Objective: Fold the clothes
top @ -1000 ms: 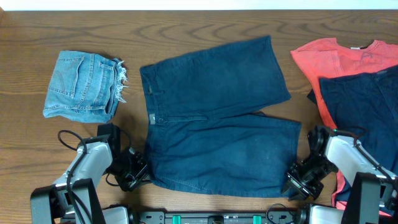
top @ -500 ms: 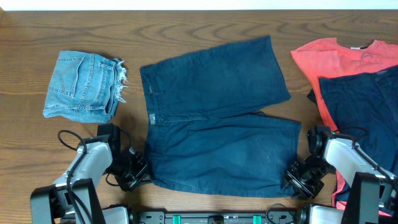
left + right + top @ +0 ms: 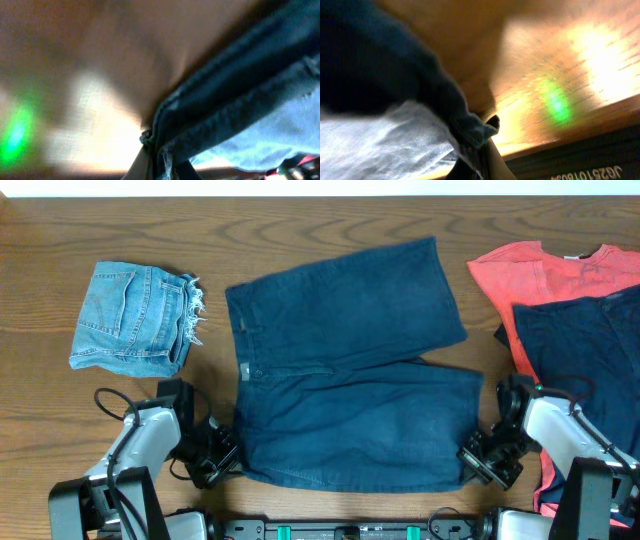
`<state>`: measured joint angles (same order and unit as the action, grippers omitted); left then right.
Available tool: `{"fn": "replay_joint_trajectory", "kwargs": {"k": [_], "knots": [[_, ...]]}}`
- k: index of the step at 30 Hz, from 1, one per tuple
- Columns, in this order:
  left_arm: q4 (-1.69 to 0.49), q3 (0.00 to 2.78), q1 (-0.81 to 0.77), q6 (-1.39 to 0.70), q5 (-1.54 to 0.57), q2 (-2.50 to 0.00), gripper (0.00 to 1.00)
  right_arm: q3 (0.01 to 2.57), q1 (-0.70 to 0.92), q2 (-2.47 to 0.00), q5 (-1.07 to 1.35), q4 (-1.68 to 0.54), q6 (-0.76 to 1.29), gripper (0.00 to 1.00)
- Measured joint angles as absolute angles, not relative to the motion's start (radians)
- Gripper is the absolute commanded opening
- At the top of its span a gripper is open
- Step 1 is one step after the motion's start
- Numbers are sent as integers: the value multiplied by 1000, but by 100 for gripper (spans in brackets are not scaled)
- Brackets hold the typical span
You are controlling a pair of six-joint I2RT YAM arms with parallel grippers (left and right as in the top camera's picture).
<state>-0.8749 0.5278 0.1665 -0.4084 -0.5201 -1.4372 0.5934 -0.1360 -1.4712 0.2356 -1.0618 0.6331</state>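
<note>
As fingers (image 3: 218, 455) grip navy shorts (image 3: 350, 420), denim (image 3: 135, 320) nearby

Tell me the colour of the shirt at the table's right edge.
The shirt is plain coral red, and it shows best in the overhead view.

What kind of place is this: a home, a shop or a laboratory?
Most likely a robotics lab bench, not a home. A left arm and a right arm stand at the near edge of a wooden table, where navy shorts, denim shorts and a coral T-shirt lie.
</note>
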Motion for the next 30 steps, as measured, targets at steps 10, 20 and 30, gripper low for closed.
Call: {"fn": "replay_joint_trajectory", "kwargs": {"k": [10,20,30], "knots": [[-1134,724,166,-333,-525,-1385,6,976,-135,-1324,310,-1266,522,1],[-1372,892,160,-319,-542,-1144,6,1311,-126,-1254,363,-1401,476,1],[-1515,954,161,-317,-508,-970,6,1399,-126,-1254,373,-1486,463,1]]}}
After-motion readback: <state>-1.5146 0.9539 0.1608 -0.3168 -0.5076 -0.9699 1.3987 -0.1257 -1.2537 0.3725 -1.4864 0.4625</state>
